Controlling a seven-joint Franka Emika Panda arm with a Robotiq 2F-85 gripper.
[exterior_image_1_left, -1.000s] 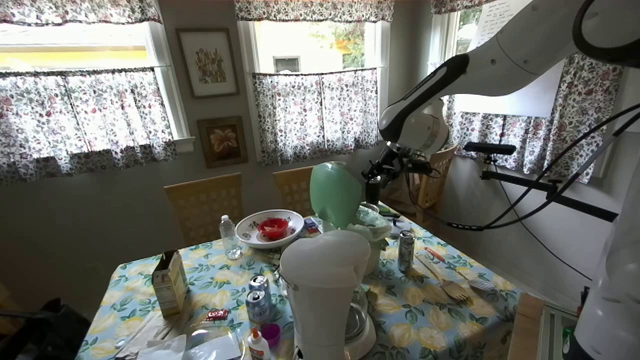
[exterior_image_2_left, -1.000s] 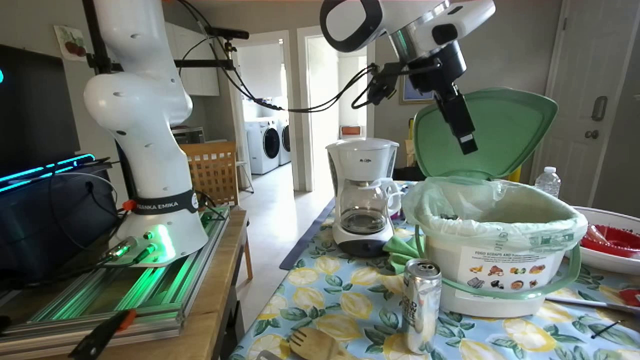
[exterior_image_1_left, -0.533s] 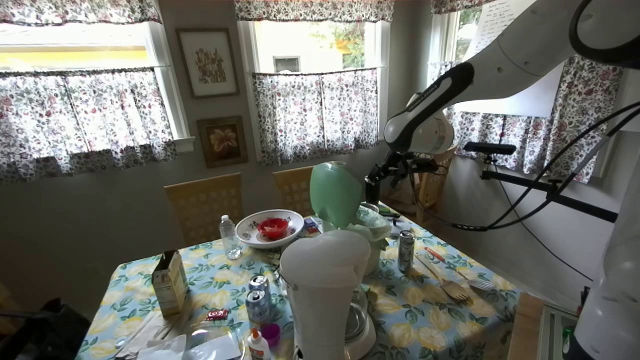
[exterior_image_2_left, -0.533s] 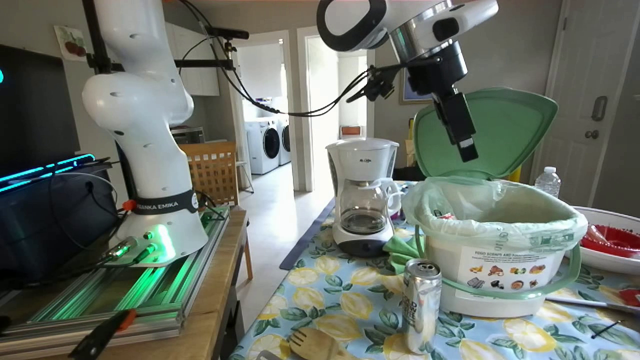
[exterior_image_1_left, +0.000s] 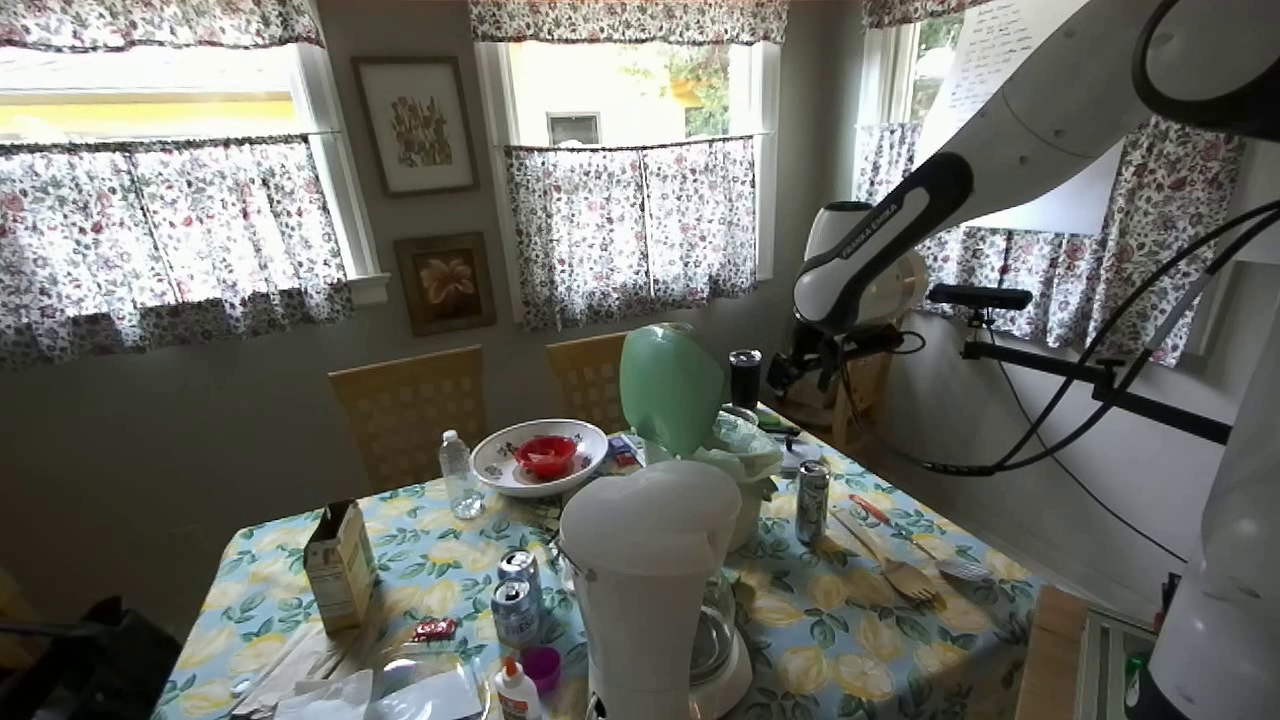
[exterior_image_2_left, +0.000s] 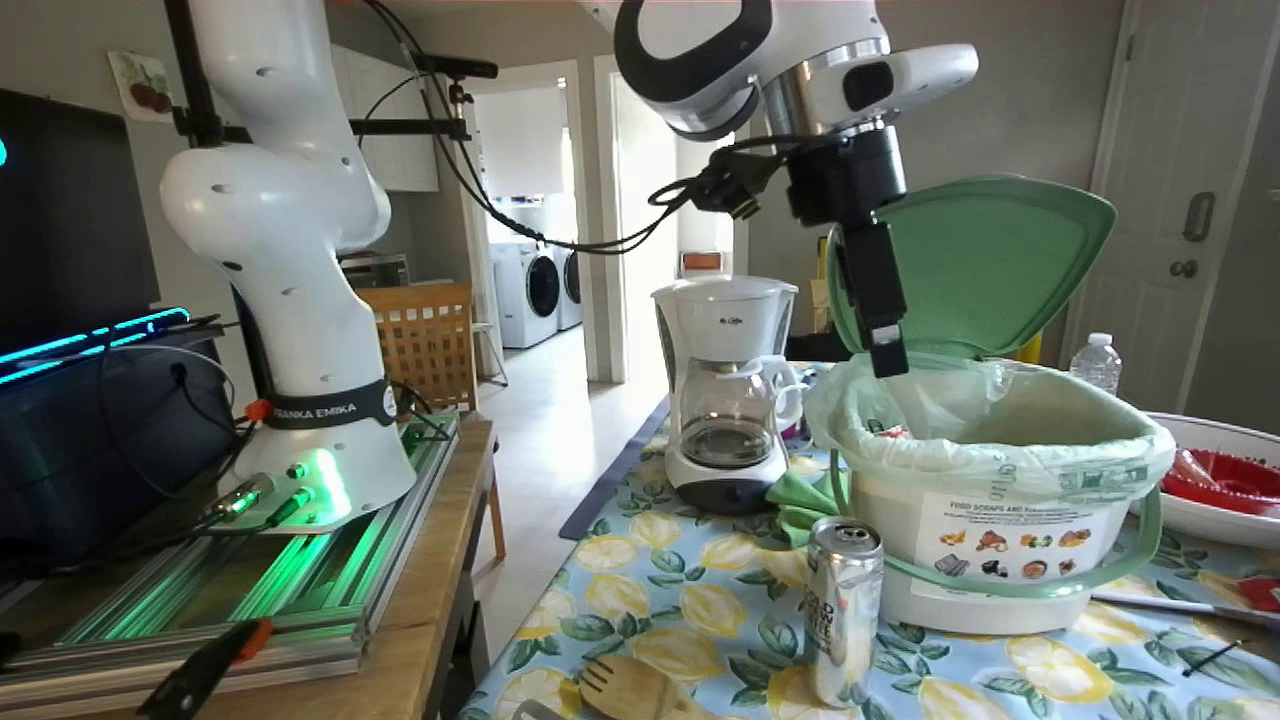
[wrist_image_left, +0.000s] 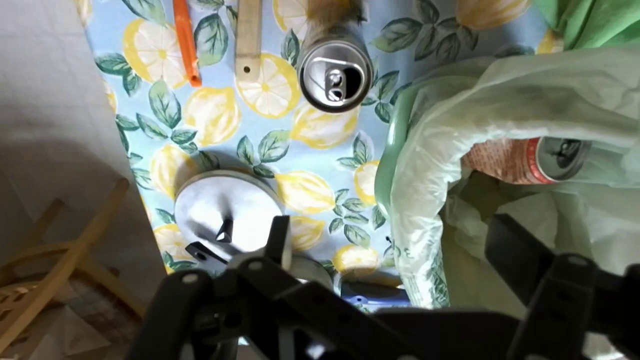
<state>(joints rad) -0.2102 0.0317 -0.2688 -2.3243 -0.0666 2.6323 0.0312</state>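
Observation:
My gripper (wrist_image_left: 390, 235) stands wide open with nothing between its fingers. In the wrist view one finger (wrist_image_left: 278, 240) appears in front of the tabletop near a round metal lid (wrist_image_left: 220, 200); the opposite one appears over the bin's opening. The white bin (exterior_image_2_left: 1010, 550) has a pale green liner (wrist_image_left: 422, 200) folded over its rim, and its green lid (exterior_image_2_left: 1010, 260) is raised. A red-brown can (wrist_image_left: 505, 160) lies on its side inside, partly covered by liner. In an exterior view the gripper (exterior_image_2_left: 888, 360) hangs near the bin's edge, before the lid. An opened silver can (exterior_image_2_left: 845, 620) stands upright beside the bin.
A white coffee maker (exterior_image_2_left: 725, 300) stands beside the bin. A dark tumbler (exterior_image_1_left: 745, 380) is near the gripper in an exterior view. A wooden fork (exterior_image_2_left: 635, 688), a plastic bottle (exterior_image_1_left: 460, 475) and a wide white bowl (exterior_image_1_left: 495, 470) also occupy the table.
The gripper has lowered and moved back toward the robot's base, opening clear of the dark tumbler in an exterior view. Red has come into sight inside the bin's liner.

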